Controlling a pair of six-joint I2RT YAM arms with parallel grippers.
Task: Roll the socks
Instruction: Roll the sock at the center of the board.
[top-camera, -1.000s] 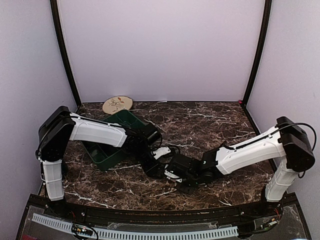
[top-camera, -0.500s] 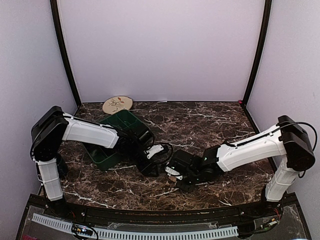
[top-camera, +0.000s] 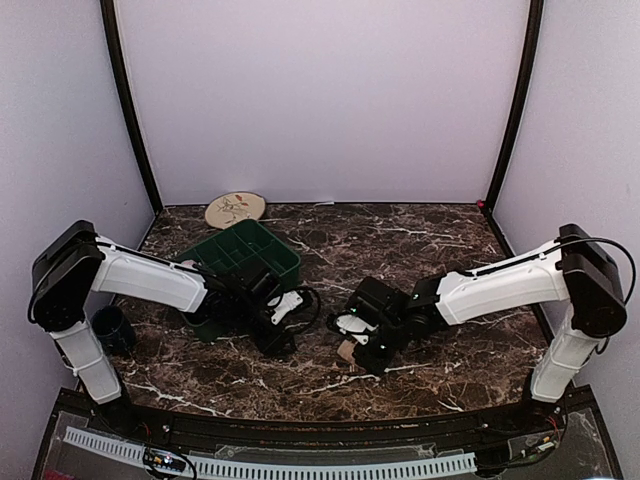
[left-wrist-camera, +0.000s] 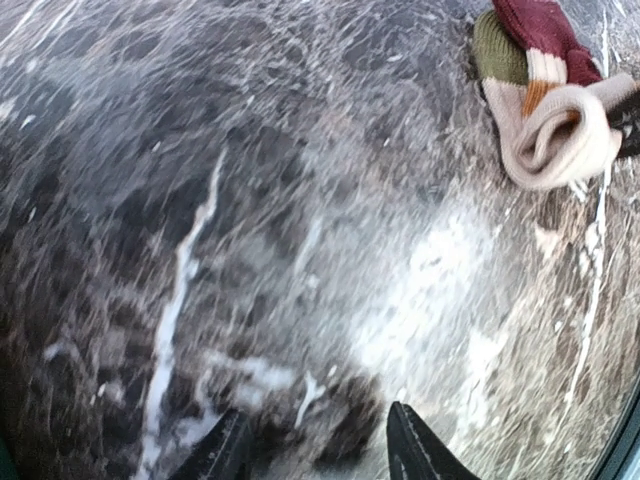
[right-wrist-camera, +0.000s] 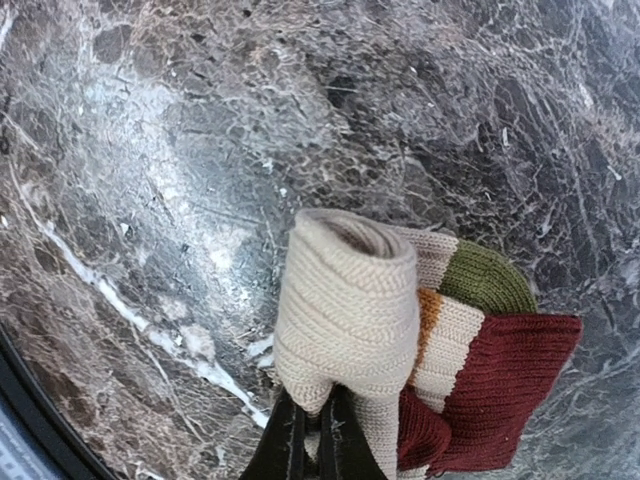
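Note:
A rolled sock (right-wrist-camera: 385, 315), cream at the cuff with green, orange and dark red bands, hangs from my right gripper (right-wrist-camera: 312, 440). That gripper is shut on the cream fold at the roll's lower edge. From above, the sock (top-camera: 346, 350) shows as a small tan bundle at the right gripper (top-camera: 354, 340), just over the marble near the table's middle front. My left gripper (top-camera: 274, 337) is a short way to the left, apart from it. In the left wrist view the left gripper (left-wrist-camera: 315, 455) is open over bare marble, and the sock (left-wrist-camera: 548, 95) lies at the top right.
A green compartment bin (top-camera: 281, 256) stands behind the left arm. A round patterned plate (top-camera: 236, 209) lies at the back left by the wall. A dark cup (top-camera: 108, 328) sits beside the left arm's base. Walls close in three sides.
My left arm has pulled back to the left, away from the sock and the right gripper. The right gripper has stayed in nearly the same place, still holding the sock.

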